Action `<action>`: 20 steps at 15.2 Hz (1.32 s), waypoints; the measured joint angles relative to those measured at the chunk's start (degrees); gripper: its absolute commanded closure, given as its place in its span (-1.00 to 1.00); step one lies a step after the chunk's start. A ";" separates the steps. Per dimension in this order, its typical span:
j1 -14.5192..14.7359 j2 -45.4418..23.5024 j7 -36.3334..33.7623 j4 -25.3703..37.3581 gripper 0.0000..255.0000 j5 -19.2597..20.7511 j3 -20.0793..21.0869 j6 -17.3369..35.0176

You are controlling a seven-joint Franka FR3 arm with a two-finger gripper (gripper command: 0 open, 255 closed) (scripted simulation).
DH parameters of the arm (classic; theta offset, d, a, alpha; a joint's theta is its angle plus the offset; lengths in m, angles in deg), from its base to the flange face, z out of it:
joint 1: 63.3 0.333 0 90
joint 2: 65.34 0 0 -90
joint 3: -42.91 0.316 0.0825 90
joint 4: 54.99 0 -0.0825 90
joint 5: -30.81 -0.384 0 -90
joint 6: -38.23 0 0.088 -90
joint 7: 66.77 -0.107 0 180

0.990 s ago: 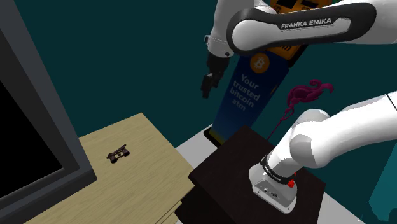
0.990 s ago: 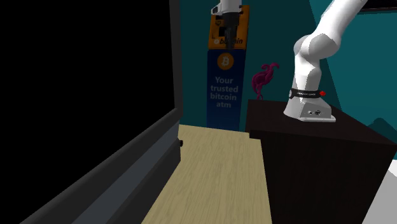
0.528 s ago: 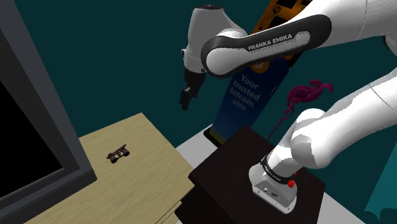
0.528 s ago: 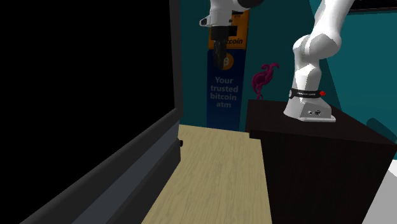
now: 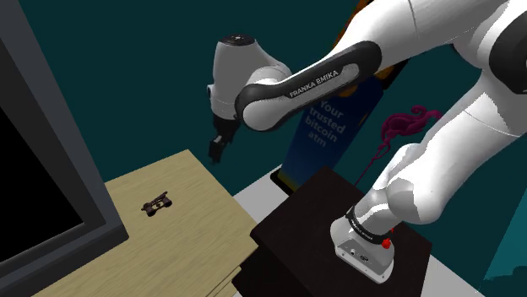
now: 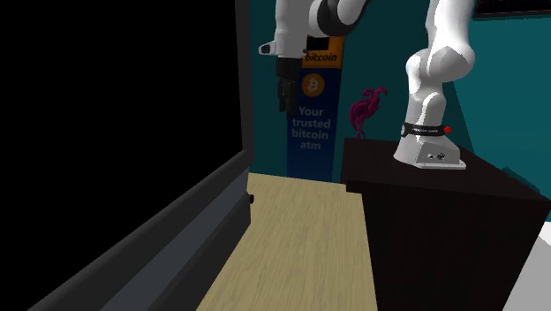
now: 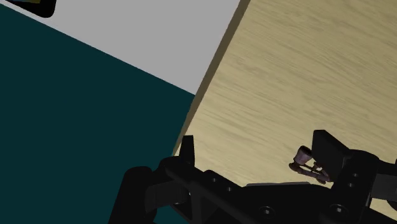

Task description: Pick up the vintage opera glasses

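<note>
The opera glasses (image 5: 157,204) are a small dark brownish pair lying on the light wooden table (image 5: 182,236), toward the shoulder view's left. My black gripper (image 5: 216,150) hangs in the air above the table's far edge, up and to the right of the glasses and well apart from them. In the wrist view its fingers stand apart, open, with nothing between them. There the glasses (image 7: 306,160) show far below on the table (image 7: 305,70), just beside one finger (image 7: 331,147) and partly hidden by it. In the second exterior view the gripper (image 6: 284,95) points down, high over the table (image 6: 300,238).
A large dark-framed panel (image 5: 51,169) borders the table on the shoulder view's left. A blue bitcoin ATM banner (image 5: 329,126) stands behind the dark stand (image 5: 312,228). A magenta ornament (image 5: 410,122) sits beside it. White floor (image 7: 159,38) lies past the table's edge.
The arm has swung toward the shoulder view's left and dropped lower. The gripper went from in front of the banner to above the table's far edge. The glasses have not moved.
</note>
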 measured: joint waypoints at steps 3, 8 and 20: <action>1.09 -5.67 -2.53 2.70 -1.00 3.73 0.95 3.22; 4.54 -17.07 -7.83 9.95 -1.00 11.70 0.87 7.35; 15.79 -40.29 -13.09 31.64 -1.00 23.94 -2.92 9.92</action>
